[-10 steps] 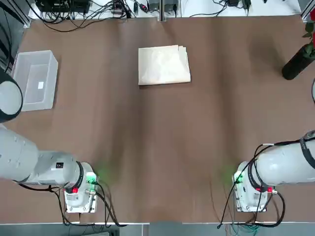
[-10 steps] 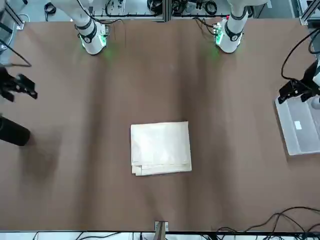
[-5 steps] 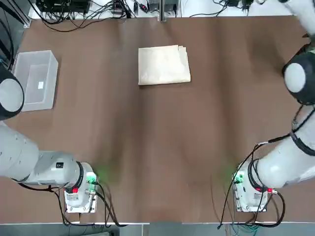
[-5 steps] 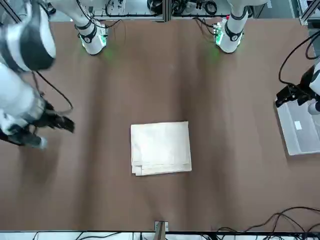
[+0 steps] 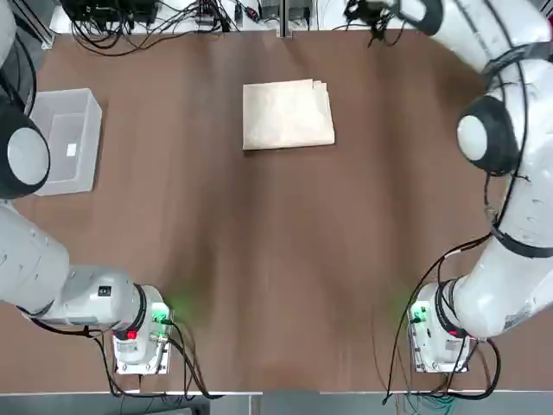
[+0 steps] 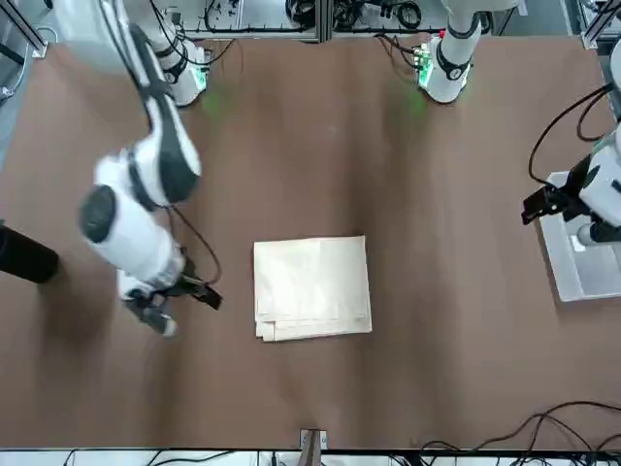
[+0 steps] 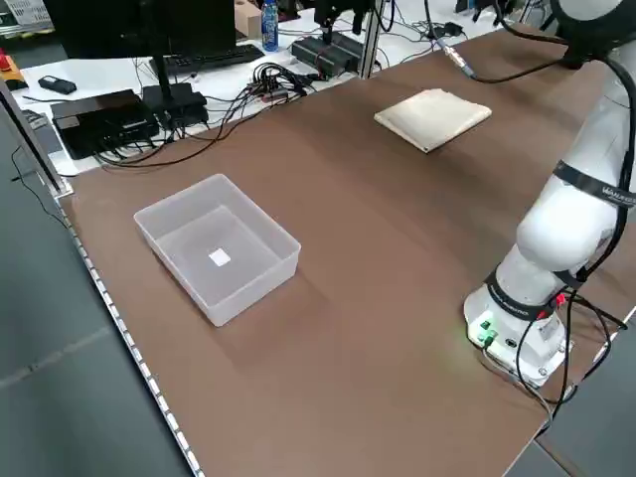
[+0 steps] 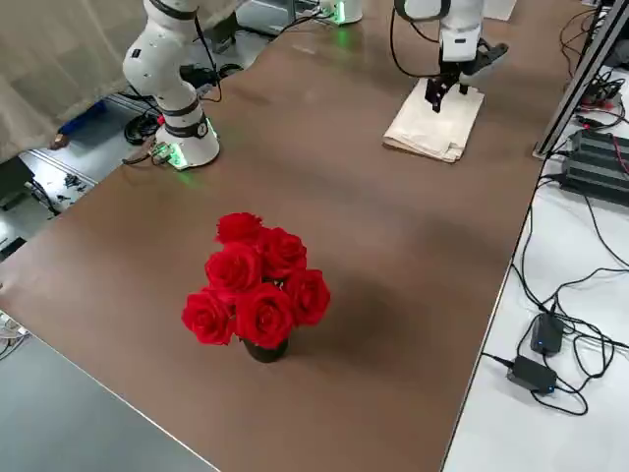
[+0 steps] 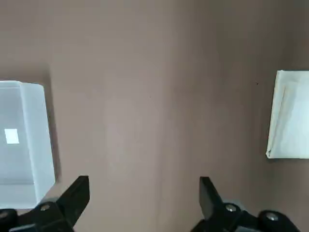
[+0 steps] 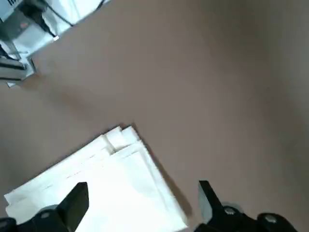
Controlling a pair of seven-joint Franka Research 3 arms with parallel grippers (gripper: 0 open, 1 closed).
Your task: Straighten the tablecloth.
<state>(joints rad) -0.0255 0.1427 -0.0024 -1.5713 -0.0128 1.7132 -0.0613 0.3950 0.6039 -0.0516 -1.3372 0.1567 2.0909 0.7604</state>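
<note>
Tablecloth [image 5: 287,115], a cream folded fabric pad, seen lying flat on brown tabletop [image 5: 259,259], far side, near middle; layer edges slightly offset. Left to right: translucent rectangular plastic box [image 5: 69,143] set at far left; left black two-finger gripper [image 9: 145,181] held above table near box, fingers spread, nothing gripped. Right black two-finger gripper [image 10: 144,186] raised between cloth and vase, also opened, unloaded. Black cylindrical vase [image 6: 26,255] filled with red roses [image 8: 260,280].

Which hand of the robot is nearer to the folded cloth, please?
Right. The right hand hovers near the cloth; the left hand is over by the plastic box.
</note>
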